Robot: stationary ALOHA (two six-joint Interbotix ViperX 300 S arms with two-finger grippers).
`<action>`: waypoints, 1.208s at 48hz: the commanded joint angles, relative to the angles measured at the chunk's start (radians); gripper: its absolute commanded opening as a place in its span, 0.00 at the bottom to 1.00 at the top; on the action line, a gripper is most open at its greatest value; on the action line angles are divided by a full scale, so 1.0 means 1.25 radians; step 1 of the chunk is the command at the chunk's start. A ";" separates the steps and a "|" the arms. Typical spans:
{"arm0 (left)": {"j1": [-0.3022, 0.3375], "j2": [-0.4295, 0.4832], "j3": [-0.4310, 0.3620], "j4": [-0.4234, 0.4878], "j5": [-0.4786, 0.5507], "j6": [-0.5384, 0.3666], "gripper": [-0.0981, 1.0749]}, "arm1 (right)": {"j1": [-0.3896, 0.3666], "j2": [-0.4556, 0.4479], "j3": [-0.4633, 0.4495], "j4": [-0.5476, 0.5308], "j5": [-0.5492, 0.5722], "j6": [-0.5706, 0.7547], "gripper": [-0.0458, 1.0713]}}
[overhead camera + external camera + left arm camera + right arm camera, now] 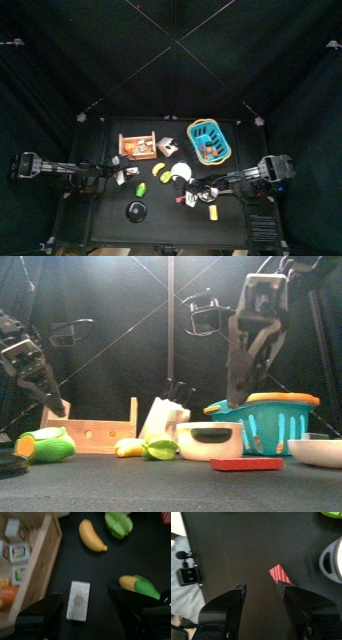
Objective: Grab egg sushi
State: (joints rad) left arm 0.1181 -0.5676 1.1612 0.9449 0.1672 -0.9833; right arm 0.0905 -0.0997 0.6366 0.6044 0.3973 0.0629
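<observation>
Your right pincer [261, 594] hangs open above the red block [280, 574]; the left pincer [89, 597] stands open over what looks like the egg sushi [78, 600], beside the wooden tray [35, 572].

Pale wooden rack [96, 434] (matt, grainy) beside a glossy blue plastic basket [262, 419]; table [244, 552] matt black.

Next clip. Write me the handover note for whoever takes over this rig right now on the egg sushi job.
Left gripper: open, empty, over a white block beside the wooden tray.
Right gripper: open, empty, raised near the red striped block and white dish.
Egg sushi: in neither gripper; too small to pick out with certainty.
Done: nothing grabbed yet.
Left: locate the sushi, grasp it.
</observation>
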 commanded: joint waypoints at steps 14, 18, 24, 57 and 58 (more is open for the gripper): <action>-0.001 -0.001 -0.098 0.104 -0.004 0.033 0.89 | -0.023 -0.103 -0.010 0.020 0.158 0.326 0.82; -0.001 -0.001 -0.102 0.124 -0.004 0.032 0.89 | -0.023 -0.117 -0.011 -0.064 0.214 0.449 0.81; -0.001 -0.001 -0.101 0.142 -0.004 0.032 0.89 | 0.017 -0.141 -0.015 -0.214 0.274 0.655 0.81; 0.001 -0.001 -0.081 0.103 -0.241 0.032 0.89 | 0.423 -0.179 0.106 -0.738 0.358 1.641 0.81; 0.001 -0.001 -0.080 0.101 -0.242 0.032 0.89 | 0.431 -0.177 0.104 -0.742 0.369 1.657 0.81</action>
State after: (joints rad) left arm 0.1166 -0.5691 1.0692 1.0845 -0.1150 -0.9449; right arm 0.5875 -0.3083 0.7854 -0.2869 0.8176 2.0632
